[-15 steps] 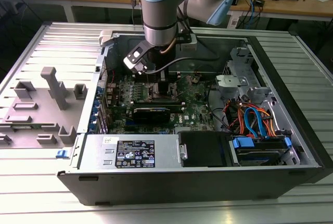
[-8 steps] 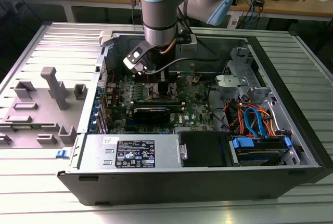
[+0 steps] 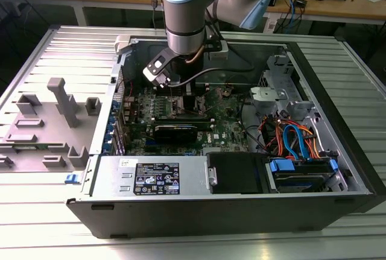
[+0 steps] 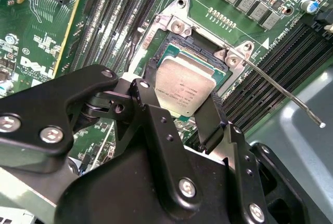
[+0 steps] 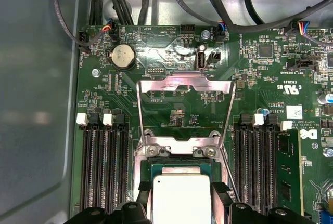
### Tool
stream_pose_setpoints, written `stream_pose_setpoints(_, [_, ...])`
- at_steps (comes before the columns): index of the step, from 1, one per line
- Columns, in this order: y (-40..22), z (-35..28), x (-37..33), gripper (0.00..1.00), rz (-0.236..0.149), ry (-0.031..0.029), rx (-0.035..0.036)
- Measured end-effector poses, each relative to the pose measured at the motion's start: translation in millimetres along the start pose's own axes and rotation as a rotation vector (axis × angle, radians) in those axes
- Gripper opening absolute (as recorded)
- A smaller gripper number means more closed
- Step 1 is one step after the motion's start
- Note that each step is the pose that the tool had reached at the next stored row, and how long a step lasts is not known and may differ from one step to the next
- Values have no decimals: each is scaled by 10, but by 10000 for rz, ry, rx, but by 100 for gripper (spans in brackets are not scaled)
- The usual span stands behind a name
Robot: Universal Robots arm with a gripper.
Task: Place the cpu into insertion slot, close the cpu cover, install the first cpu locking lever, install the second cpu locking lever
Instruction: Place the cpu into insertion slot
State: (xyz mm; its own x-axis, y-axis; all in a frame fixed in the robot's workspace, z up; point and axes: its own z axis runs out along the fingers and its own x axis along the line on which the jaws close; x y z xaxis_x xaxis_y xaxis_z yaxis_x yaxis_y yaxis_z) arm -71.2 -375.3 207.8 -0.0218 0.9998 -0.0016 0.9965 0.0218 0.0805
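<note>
I've got the arm (image 3: 184,12) reaching down into the open computer case (image 3: 241,212), which lies on the slatted metal table (image 3: 36,224). The gripper (image 3: 183,98) is low over the far part of the motherboard (image 3: 232,128). In the second wrist view the gripper (image 4: 179,93) is pinching the cpu (image 4: 183,90) by two opposite edges, one black finger (image 4: 147,86) on one side and its partner on the other, silver top facing up. The cpu sits squarely over the insertion slot (image 4: 179,44), whose silvery rim and dark centre show past its far edge. I can't tell whether it is seated or just above the contacts. In the first wrist view the cpu (image 5: 181,200) lies between the fingertips at the insertion slot (image 5: 179,162), and the cpu cover (image 5: 184,84) is swung open on the far side of the slot. A thin wire locking lever (image 4: 283,90) sticks out free beside the slot, unlatched. Long black memory slots (image 5: 101,167) flank the slot on both sides. On the exterior view's left, a grey plastic fixture (image 3: 57,112) rests on the table beside the case
</note>
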Motion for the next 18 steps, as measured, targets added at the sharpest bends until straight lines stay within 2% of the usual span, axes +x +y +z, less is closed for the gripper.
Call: stream_pose_setpoints(18, [-3,34,0,54,34,-12,4])
